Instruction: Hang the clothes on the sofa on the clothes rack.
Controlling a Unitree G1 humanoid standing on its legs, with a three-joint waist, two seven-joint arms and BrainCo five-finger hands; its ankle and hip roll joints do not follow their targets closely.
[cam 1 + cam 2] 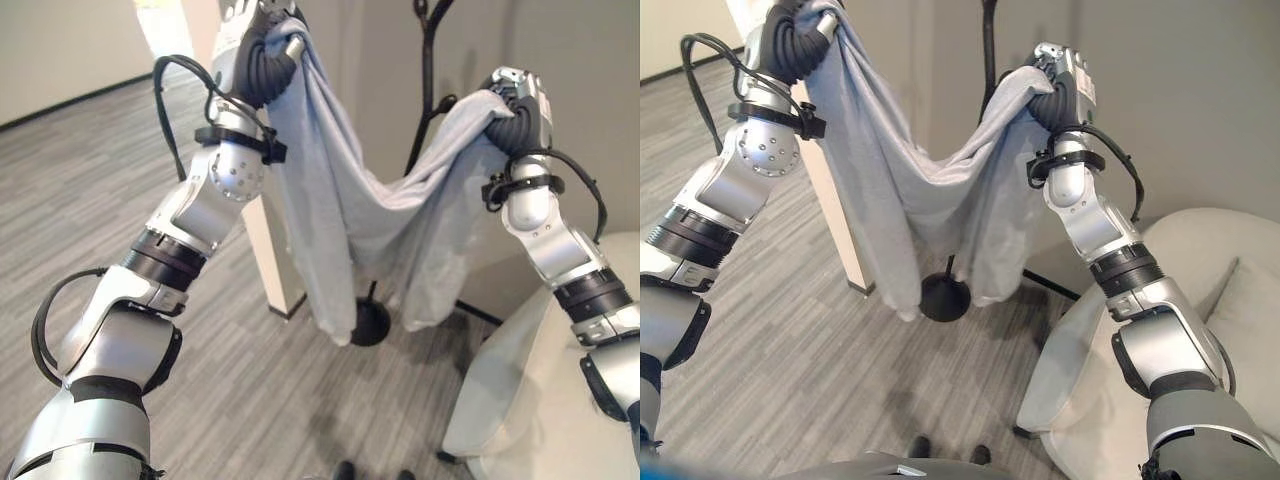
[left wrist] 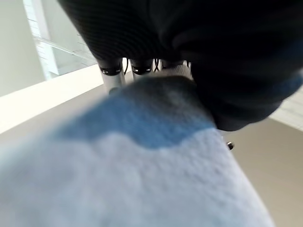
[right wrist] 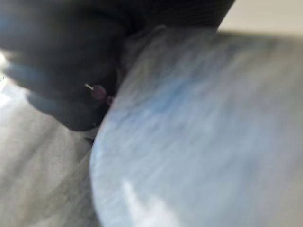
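A light grey-blue garment (image 1: 350,210) hangs stretched between my two raised hands, sagging in the middle. My left hand (image 1: 262,55) is shut on its left top corner, and the cloth (image 2: 142,175) covers the fingers in the left wrist view. My right hand (image 1: 1055,85) is shut on the other top corner, with cloth (image 3: 199,132) bunched against the palm. The black clothes rack (image 1: 428,70) stands right behind the garment, its pole rising between my hands and its round base (image 1: 368,322) on the floor below the hem.
A cream sofa (image 1: 1200,300) sits at the lower right, close to my right arm. A white pillar (image 1: 275,260) stands behind the garment's left side. Grey wood-pattern floor (image 1: 90,190) spreads to the left. A grey wall (image 1: 1180,90) lies behind the rack.
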